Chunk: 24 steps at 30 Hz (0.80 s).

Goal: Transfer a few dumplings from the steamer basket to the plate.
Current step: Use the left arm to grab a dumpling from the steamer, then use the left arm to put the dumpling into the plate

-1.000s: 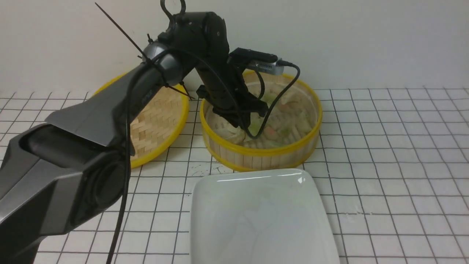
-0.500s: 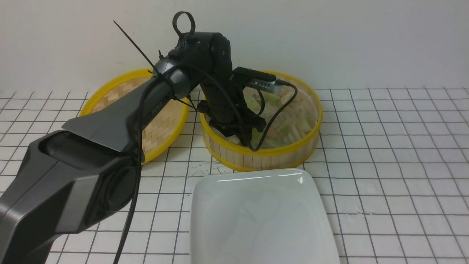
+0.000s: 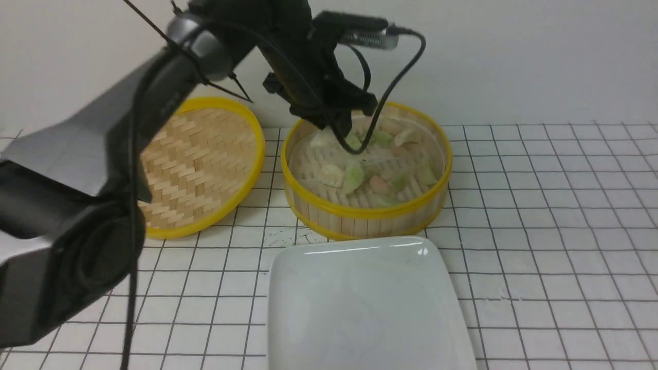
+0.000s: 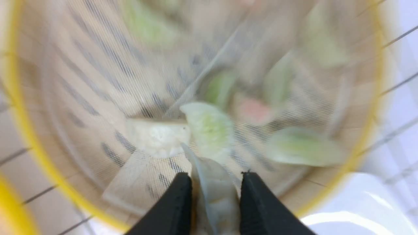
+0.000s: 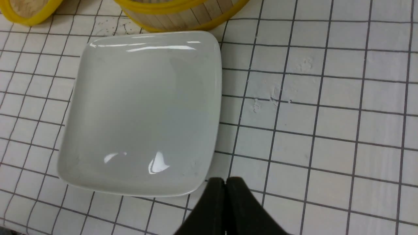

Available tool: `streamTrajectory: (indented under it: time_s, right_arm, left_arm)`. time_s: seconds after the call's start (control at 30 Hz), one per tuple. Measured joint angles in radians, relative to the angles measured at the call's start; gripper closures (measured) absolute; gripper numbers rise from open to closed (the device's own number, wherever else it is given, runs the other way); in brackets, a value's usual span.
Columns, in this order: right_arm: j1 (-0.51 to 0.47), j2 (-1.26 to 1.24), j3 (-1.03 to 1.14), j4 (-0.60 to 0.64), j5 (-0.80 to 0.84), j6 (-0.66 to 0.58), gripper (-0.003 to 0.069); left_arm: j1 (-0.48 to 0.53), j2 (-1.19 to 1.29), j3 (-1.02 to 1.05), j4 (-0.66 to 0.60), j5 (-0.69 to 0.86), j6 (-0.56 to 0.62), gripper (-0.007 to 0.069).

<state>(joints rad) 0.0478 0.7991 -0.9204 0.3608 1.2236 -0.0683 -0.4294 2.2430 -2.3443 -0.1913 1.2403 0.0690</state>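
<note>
A black two-fingered left tool (image 4: 215, 187) is gripping a whitish, translucent-skinned folded dumpling (image 4: 218, 202) above the round, deep bamboo steamer basket (image 3: 367, 218) with yellow rims. The dumpling is sitting directly between the fingertips, pinched on both sides, with its narrow end poking out past them. Seen from the front, the tool is hovering over the basket's 10 to 11 o'clock side.

Below, more crescent-shaped dumplings are resting on the slatted floor: a whitish one (image 3: 330, 176) at 8 o'clock, a pale green one (image 3: 353, 177) just beside it at 7, a pinkish-orange one (image 3: 379, 185) near 5, another pale green one (image 3: 426, 172) near 4 and a whitish one (image 3: 408, 136) at 2.

The large, glossy white ceramic plate (image 3: 367, 308), a rounded square, is lying bare at the basket's 6 o'clock on the white, black-gridded worktop (image 3: 555, 231). A shallow woven bamboo lid (image 3: 200, 159) with a yellow rim is lying at the basket's 9 o'clock. The black right tool (image 5: 225, 181) is hanging over the worktop near the plate, its fingers pressed together and holding nothing.
</note>
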Motion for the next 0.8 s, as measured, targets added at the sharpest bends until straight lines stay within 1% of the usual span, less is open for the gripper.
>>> streamTrajectory:
  time_s: [0.07, 0.1, 0.17, 0.23, 0.33, 0.43, 0.57, 0.67, 0.7, 0.8]
  right_arm:
    - [0.000, 0.000, 0.000, 0.000, 0.000, -0.005, 0.0675]
    - [0.000, 0.000, 0.000, 0.000, 0.000, -0.005, 0.0675]
    - [0.000, 0.000, 0.000, 0.000, 0.000, -0.007, 0.0675]
    - [0.000, 0.000, 0.000, 0.003, 0.000, -0.007, 0.0675]
    - [0.000, 0.000, 0.000, 0.005, 0.000, -0.009, 0.0675]
    - [0.000, 0.000, 0.000, 0.007, -0.014, -0.026, 0.0675]
    - [0.000, 0.002, 0.000, 0.007, -0.060, -0.049, 0.0675]
    - [0.000, 0.016, 0.000, 0.010, -0.078, -0.058, 0.0675]
    - [0.000, 0.034, 0.000, 0.015, -0.082, -0.061, 0.0675]
    - [0.000, 0.094, -0.019, 0.047, -0.084, -0.089, 0.0671]
  left_arm:
    - [-0.001, -0.069, 0.069, -0.015, 0.000, -0.005, 0.0456]
    - [-0.001, -0.076, 0.069, -0.015, 0.000, -0.006, 0.0456]
    - [-0.015, -0.182, 0.253, -0.021, 0.000, -0.007, 0.0456]
    - [-0.032, -0.229, 0.378, -0.021, 0.000, -0.007, 0.0456]
    - [-0.085, -0.291, 0.578, -0.022, 0.000, -0.006, 0.0456]
    - [-0.153, -0.301, 0.715, -0.032, 0.000, 0.002, 0.0456]
    - [-0.231, -0.252, 0.769, -0.020, -0.006, 0.040, 0.0456]
    - [-0.259, -0.222, 0.771, 0.004, -0.018, 0.044, 0.0457]
    - [-0.275, -0.206, 0.773, 0.020, -0.020, 0.047, 0.0442]
    - [-0.301, -0.189, 0.773, 0.049, -0.020, 0.047, 0.0343]
